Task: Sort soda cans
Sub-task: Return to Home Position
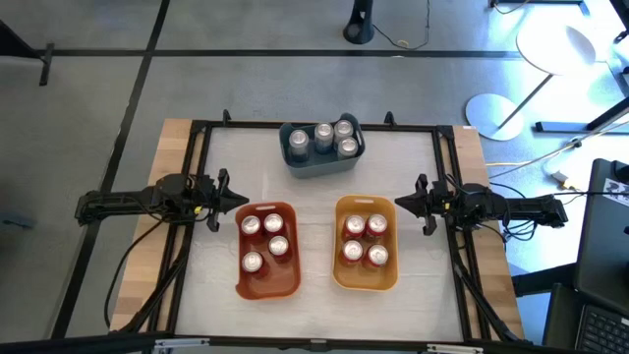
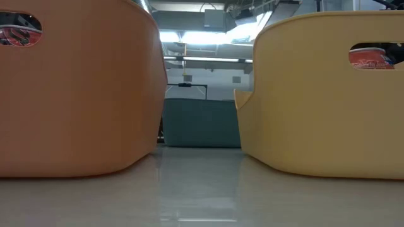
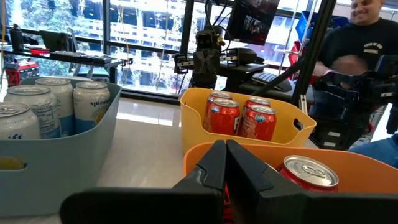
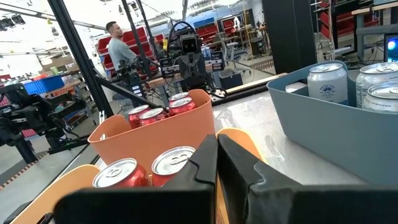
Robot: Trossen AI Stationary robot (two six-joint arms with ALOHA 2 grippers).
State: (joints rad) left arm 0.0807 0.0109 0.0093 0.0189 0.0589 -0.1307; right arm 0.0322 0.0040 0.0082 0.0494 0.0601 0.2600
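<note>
Sort state: no can stands loose on the pale table top (image 1: 314, 211); all twelve sit in bins.
- The rounded orange plastic bin (image 1: 267, 292) holds four red metal soda cans (image 1: 278, 246).
- The rounded yellow plastic bin (image 1: 366, 286) beside it holds four more red cans (image 1: 377, 256).
- The blue-grey plastic bin (image 1: 319, 167) towards the far edge holds four silver-grey soda cans (image 1: 323, 134).
- Every can is upright, long axis vertical, silver top up.

Key relation: the left gripper (image 1: 231, 200) hangs just outside the orange bin's outer wall, pointing in at it. The right gripper (image 1: 402, 204) mirrors it outside the yellow bin. Each arm is nearest its own bin, and the blue-grey bin lies between the two, farther off. Both claws are empty, with fingers pressed together in the wrist views.

Judgement: nothing is left to pick. Both arms are already still at rest, with the claws clear of the bin rims. They look apart from them.

Writing: in the left wrist view, one silver-grey can (image 3: 92, 102) carries lowercase lettering that looks like "spindr…", probably Spindrift, though the word wraps out of sight. The red cans' label can't be read. A person in a dark shirt (image 3: 357, 50) is beyond the table; the chest print is illegible.
</note>
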